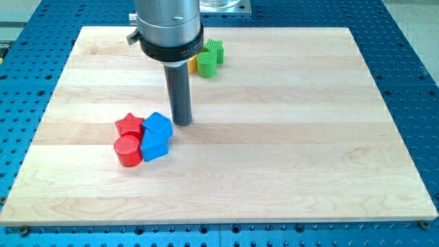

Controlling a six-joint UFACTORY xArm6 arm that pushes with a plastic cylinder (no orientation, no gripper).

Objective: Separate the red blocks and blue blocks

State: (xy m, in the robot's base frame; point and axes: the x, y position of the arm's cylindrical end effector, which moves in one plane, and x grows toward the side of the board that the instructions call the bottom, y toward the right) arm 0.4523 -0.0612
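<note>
The arm carries no jaws at all, only a straight dark rod, and its lower end, my tip (pixel 182 123), rests on the pale wooden worktop (pixel 288 151) with nothing held. The tip stands just beside the upper blue plastic block (pixel 158 125), at its right-hand edge as the view has it; whether they touch I cannot tell. Directly below that block sits a second blue block (pixel 155 145), chunky and angular. Pressed against the blue pair on the view's left are a red star-shaped block (pixel 129 125) and, below it, a red cylinder (pixel 127 150). All four huddle in one tight cluster. Well apart, near the view's top, a green cylinder (pixel 206 64), a ridged green block (pixel 215 51) and a sliver of yellow block (pixel 193 63) peek out beside the arm's metal housing (pixel 168 27).
</note>
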